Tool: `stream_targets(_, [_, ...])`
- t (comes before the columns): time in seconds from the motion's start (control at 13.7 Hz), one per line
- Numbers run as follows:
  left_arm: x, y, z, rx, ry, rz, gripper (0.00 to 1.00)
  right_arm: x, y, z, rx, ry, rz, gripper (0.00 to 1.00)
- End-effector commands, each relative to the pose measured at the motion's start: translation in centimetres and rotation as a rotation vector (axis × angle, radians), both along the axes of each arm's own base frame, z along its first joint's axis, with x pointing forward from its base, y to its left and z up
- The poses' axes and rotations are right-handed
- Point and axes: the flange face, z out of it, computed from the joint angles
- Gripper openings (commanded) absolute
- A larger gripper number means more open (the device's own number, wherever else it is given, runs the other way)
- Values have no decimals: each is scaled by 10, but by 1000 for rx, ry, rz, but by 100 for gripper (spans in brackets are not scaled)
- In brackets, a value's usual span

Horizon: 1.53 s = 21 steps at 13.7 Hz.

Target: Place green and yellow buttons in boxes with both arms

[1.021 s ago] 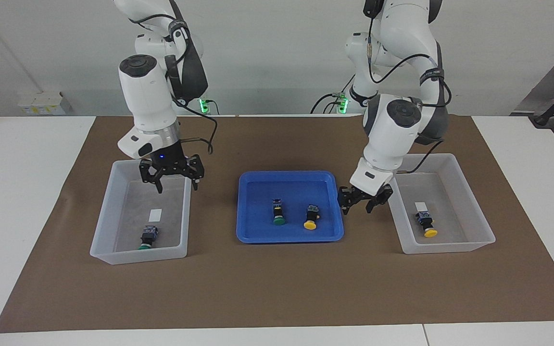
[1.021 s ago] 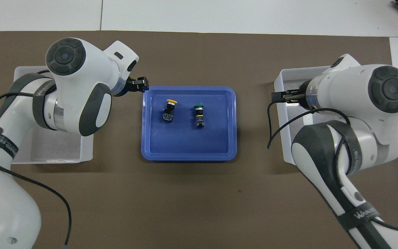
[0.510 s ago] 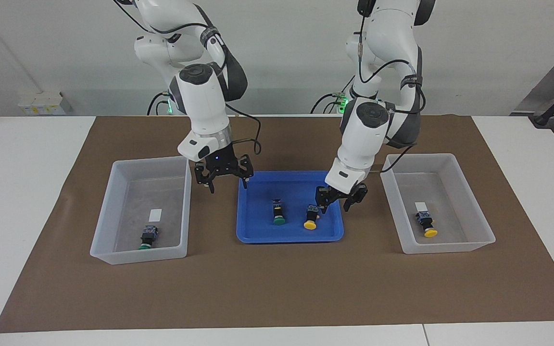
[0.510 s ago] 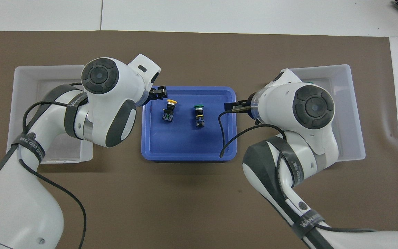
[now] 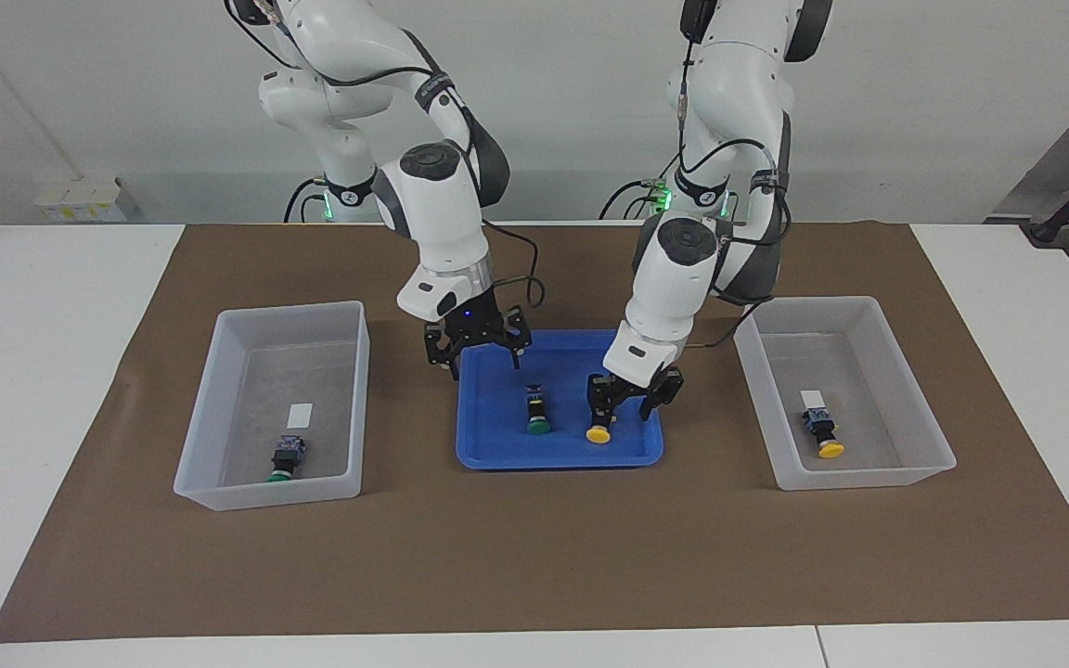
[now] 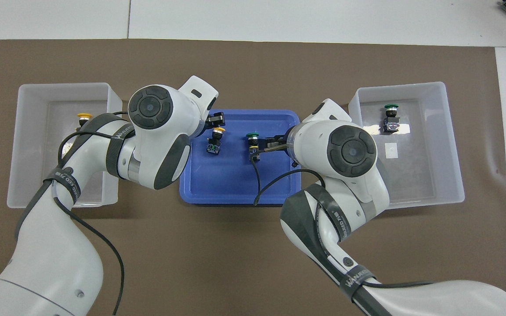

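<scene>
Two buttons lie in the blue tray (image 5: 497, 438): a green button (image 5: 536, 416) (image 6: 253, 141) and a yellow button (image 5: 599, 425) (image 6: 215, 139). My left gripper (image 5: 624, 409) (image 6: 215, 123) hangs open, low over the yellow one; whether it touches I cannot tell. Open as well, my right gripper (image 5: 483, 364) (image 6: 264, 148) is raised over the tray, close to the green one. The box (image 5: 289, 309) at the right arm's end holds a green button (image 5: 284, 459) (image 6: 390, 117). In the box (image 5: 813, 302) at the left arm's end lies a yellow button (image 5: 822, 434) (image 6: 82, 119).
Tray and both boxes sit on a brown mat (image 5: 534, 547) over a white table (image 5: 33, 371). A dark cable (image 6: 262, 188) from the right wrist loops over the tray. Each box has a small white label (image 5: 299, 415) on its floor.
Both arms swung inward from over their boxes to over the blue tray. The left gripper came down over the yellow button; the right gripper moved in above the green one.
</scene>
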Motion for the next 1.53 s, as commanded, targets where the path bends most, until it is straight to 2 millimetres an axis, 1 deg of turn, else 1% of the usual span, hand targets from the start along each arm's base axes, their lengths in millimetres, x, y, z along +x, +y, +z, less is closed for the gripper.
stream_targets(0.0, [-2, -10, -13, -7, -32, 1, 70, 12, 8, -14, 1, -39, 7, 100])
stream_targets(0.07, [-1, -13, -19, -11, -41, 0, 69, 16, 12, -18, -1, -44, 14, 100])
stream_targets(0.36, [4, -14, -30, -23, -69, 3, 69, 9, 41, -49, -23, -57, 50, 100])
stream_targets(0.51, [2, -14, -34, -20, -62, 1, 68, 9, 53, -61, -57, -77, 59, 100])
stream_targets(0.58, [1, -13, -36, -19, -63, -1, 65, 5, 67, -73, -73, -78, 73, 100])
stream_targets(0.66, [-1, -12, -42, -19, -64, -1, 65, 3, 73, -80, -83, -81, 74, 100])
stream_targets(0.8, [-14, -18, -54, -21, -70, -19, 63, 2, 74, -84, -97, -87, 80, 100])
stream_targets(0.88, [-18, -17, -58, -20, -68, -20, 62, -1, 79, -93, -100, -74, 86, 100])
stream_targets(0.95, [-20, -17, -61, -18, -64, -22, 62, -6, 85, -97, -107, -70, 101, 98])
stream_targets(1.02, [-21, -18, -61, -17, -62, -23, 62, -7, 85, -102, -116, -68, 105, 90])
stream_targets(1.09, [-25, -22, -61, -17, -61, -32, 62, -9, 85, -104, -128, -71, 114, 65])
stream_targets(1.17, [-27, -24, -62, -16, -58, -34, 62, -9, 84, -105, -135, -70, 110, 31])
stream_targets(1.24, [-28, -24, -63, -14, -55, -35, 62, -8, 84, -103, -131, -73, 102, 5])
stream_targets(1.31, [-27, -24, -62, -14, -57, -35, 60, -4, 80, -101, -137, -83, 102, 0])
stream_targets(1.39, [-26, -22, -62, -14, -59, -34, 51, -4, 79, -99, -139, -87, 101, 0])
stream_targets(1.46, [-24, -20, -61, -15, -60, -31, 44, -2, 73, -95, -144, -89, 93, 0])
